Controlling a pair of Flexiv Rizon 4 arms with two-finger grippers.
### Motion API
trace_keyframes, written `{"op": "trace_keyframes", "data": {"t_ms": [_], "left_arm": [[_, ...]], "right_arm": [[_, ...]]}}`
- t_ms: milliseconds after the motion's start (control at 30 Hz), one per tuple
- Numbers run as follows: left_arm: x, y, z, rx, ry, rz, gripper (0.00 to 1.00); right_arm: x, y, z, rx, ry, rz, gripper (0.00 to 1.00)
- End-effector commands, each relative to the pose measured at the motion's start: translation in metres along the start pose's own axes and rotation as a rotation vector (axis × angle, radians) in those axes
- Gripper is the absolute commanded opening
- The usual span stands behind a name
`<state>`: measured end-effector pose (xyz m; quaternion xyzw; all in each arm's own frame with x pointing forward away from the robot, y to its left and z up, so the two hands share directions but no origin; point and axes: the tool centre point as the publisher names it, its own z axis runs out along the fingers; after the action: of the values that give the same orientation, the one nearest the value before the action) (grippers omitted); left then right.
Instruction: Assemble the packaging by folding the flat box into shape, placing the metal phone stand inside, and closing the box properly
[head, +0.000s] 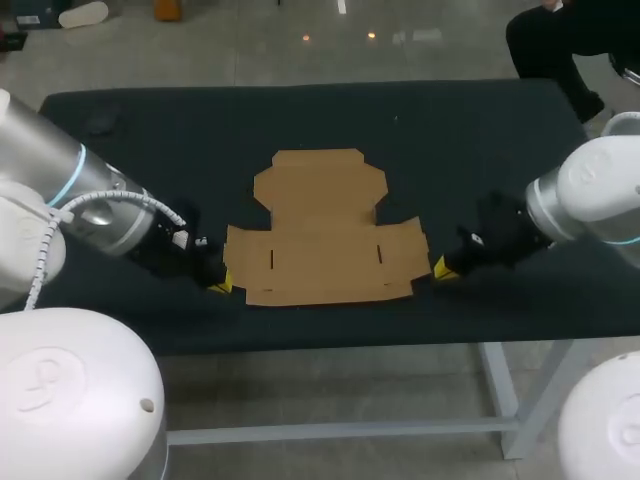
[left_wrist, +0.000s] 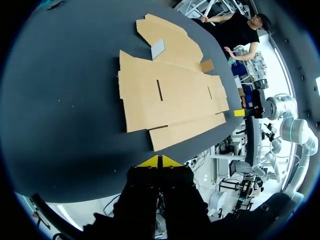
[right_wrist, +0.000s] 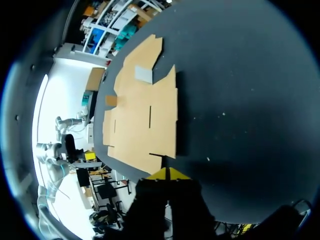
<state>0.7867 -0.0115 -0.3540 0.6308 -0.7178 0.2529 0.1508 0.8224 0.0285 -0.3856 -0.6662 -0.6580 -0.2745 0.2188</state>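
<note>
The flat brown cardboard box (head: 325, 235) lies unfolded in the middle of the black table. My left gripper (head: 220, 285) is shut and empty, low at the box's front left corner. In the left wrist view its tips (left_wrist: 160, 161) are together just short of the front flap (left_wrist: 185, 131). My right gripper (head: 440, 270) is shut and empty at the box's front right corner, and its tips (right_wrist: 169, 174) point at the cardboard's edge (right_wrist: 145, 120). A small pale grey patch (left_wrist: 157, 48) shows on the far panel; I cannot tell what it is. No metal phone stand is in view.
The black table (head: 150, 140) reaches well beyond the box at the back and on both sides. Its front edge (head: 330, 345) runs a little nearer to me than both grippers.
</note>
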Motion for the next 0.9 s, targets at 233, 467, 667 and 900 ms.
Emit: {"op": "trace_keyframes", "data": {"t_ms": [233, 467, 667, 900], "left_arm": [[-0.008, 0.007, 0.017, -0.009, 0.022, -0.046, 0.0], [-0.009, 0.008, 0.028, -0.008, 0.031, -0.075, 0.0], [-0.011, 0.006, 0.033, 0.002, 0.036, -0.089, 0.0], [-0.015, 0.004, 0.038, -0.004, 0.045, -0.1, 0.0]], "right_arm": [[-0.006, -0.004, 0.018, -0.01, 0.005, 0.026, 0.0], [-0.005, -0.002, 0.03, -0.022, 0.013, 0.037, 0.0], [-0.002, -0.002, 0.039, -0.028, 0.021, 0.042, 0.0], [-0.001, -0.001, 0.05, -0.018, 0.029, 0.049, 0.0]]}}
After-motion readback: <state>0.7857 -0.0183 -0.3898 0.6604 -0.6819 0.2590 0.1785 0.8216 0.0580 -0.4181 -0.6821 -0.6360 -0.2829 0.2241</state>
